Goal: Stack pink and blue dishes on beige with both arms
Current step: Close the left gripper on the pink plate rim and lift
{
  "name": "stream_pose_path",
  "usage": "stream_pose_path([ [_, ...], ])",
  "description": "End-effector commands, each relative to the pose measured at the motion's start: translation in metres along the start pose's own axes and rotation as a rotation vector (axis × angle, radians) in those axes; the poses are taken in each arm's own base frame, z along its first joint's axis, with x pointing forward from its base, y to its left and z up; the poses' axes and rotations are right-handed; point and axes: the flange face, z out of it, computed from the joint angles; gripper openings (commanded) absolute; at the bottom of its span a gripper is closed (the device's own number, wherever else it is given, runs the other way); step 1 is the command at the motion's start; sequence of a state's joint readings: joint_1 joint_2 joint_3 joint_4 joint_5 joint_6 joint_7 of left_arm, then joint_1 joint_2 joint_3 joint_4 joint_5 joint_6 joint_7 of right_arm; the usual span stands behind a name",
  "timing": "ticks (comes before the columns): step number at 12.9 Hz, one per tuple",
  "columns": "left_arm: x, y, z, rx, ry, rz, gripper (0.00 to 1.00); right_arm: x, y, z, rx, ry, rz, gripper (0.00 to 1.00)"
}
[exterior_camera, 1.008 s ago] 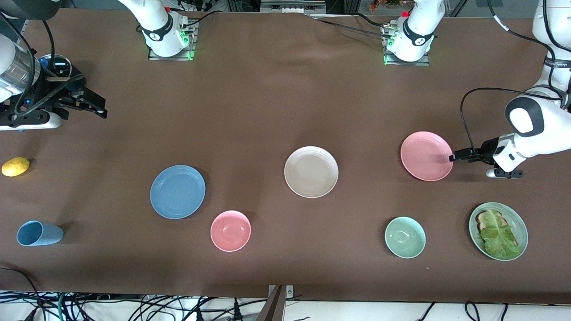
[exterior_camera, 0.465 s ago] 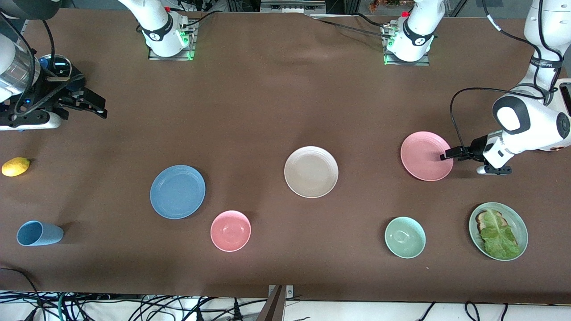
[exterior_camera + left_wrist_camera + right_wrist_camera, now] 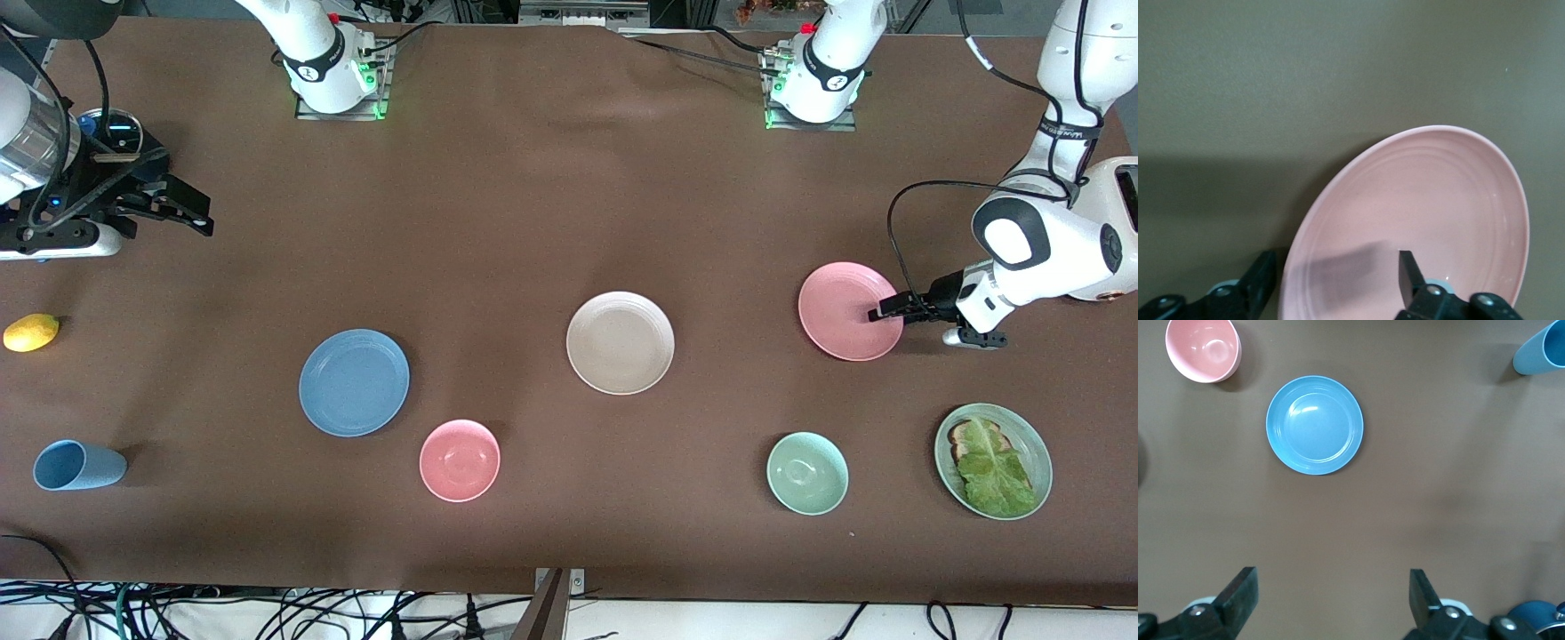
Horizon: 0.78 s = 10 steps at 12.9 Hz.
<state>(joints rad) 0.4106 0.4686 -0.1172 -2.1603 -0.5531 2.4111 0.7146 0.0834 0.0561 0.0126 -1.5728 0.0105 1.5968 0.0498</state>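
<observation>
while the left claw [image 3: 880,312] sits low at the pink plate [image 3: 845,310], its fingers spread wide, one finger [image 3: 1408,270] lies over the plate's inner face and the other [image 3: 1258,283] is outside the rim, so the edge toward the left arm's end of the surface runs between them; nothing is gripped yet and the plate lies flat on the brown surface [image 3: 533,204]. the beige plate [image 3: 620,342] rests bare near the middle of the surface, well apart from the pink plate. the blue plate [image 3: 354,382] lies toward the right arm's end, a little nearer the front camera than the beige one, with a small pink bowl [image 3: 460,460] just beside it and nearer the camera. the right claw [image 3: 182,209] hangs high over the right arm's end of the surface, released and spread, and that arm waits. a blue cup [image 3: 76,465] lies on its side and a lemon [image 3: 31,332] sits near that same end. toward the left arm's end, a green bowl [image 3: 807,473] and a green plate [image 3: 1036,444] holding lettuce [image 3: 991,467] sit nearer the camera than the pink plate.
</observation>
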Motion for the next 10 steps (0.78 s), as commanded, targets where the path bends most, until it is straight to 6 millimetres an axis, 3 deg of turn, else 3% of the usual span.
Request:
stream_pose_path([
  [1,-0.004,-0.007,0.000,-0.011,0.025,0.025,0.55,-0.005,0.000,-0.007,0.005,0.009,0.011,1.00],
  [3,-0.004,-0.007,-0.001,-0.016,0.023,0.024,0.26,-0.005,0.000,-0.007,0.004,0.009,0.011,1.00],
  [4,-0.004,-0.010,-0.004,-0.018,0.025,0.017,0.19,-0.005,0.000,-0.007,0.004,0.009,0.011,1.00],
  [5,-0.004,-0.011,-0.008,-0.024,0.024,0.015,0.05,-0.005,0.000,-0.007,0.004,0.009,0.011,1.00],
  [6,-0.004,-0.009,-0.008,-0.035,0.016,0.014,0.00,-0.005,0.000,-0.007,0.005,0.009,0.011,1.00],
  [10,-0.002,-0.005,-0.014,-0.034,0.021,0.014,0.00,-0.005,0.000,-0.007,0.004,0.009,0.011,1.00],
])
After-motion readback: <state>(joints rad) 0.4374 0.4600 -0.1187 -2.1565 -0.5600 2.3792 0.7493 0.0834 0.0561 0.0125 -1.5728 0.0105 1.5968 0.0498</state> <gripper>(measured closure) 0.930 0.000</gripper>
